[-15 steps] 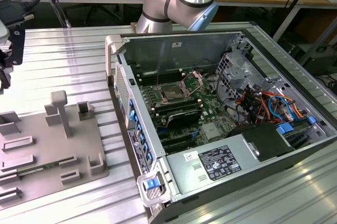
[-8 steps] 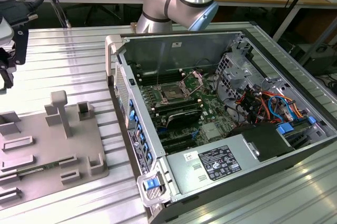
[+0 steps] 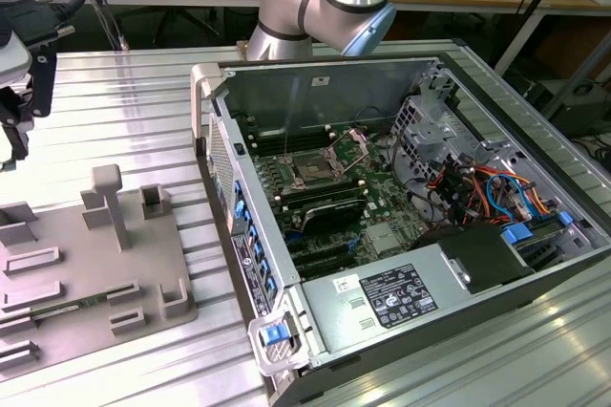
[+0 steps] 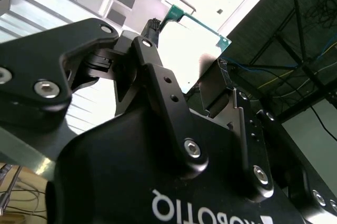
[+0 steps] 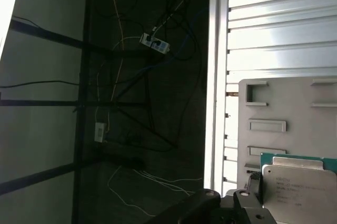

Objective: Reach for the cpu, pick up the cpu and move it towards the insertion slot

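In the second wrist view the cpu (image 4: 196,37), a thin square chip with a pale silvery top and a green edge, sits between the black fingers (image 4: 151,28) of my gripper (image 4: 183,54), which is shut on it. The first wrist view shows the cpu (image 5: 297,182) held above the grey tray (image 5: 287,108). In the exterior view my gripper (image 3: 14,111) hangs at the far left, over the tray (image 3: 86,264). The insertion slot (image 3: 313,170), a dark square socket with a silver frame, lies inside the open computer case (image 3: 382,206), well to the exterior view's right of the gripper.
The grey tray carries raised blocks, one a tall post (image 3: 110,202). The case's near wall (image 3: 234,197) stands between tray and socket. Memory slots (image 3: 325,206), cables (image 3: 477,187) and a power supply (image 3: 391,297) crowd the case. The ribbed metal table (image 3: 134,111) ends at an edge (image 5: 213,77).
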Tool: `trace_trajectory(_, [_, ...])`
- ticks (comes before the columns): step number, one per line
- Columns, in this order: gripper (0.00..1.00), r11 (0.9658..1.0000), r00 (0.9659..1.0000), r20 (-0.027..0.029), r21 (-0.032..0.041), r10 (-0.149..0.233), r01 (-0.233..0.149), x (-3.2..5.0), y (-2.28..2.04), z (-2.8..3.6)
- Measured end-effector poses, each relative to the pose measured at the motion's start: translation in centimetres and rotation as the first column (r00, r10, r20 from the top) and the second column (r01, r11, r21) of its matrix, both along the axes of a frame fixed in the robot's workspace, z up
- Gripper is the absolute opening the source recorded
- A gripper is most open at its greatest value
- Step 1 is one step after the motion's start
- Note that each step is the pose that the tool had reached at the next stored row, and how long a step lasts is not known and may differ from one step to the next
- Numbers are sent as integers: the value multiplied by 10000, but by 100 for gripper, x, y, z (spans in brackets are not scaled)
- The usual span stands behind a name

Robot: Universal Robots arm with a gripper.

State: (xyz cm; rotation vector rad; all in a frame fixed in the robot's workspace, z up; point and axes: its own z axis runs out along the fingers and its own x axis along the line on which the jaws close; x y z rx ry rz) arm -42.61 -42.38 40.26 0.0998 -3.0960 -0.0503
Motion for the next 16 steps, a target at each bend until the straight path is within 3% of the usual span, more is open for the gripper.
trace_trajectory(16, [55,10000,10000,0,0,0,0,102,0,0])
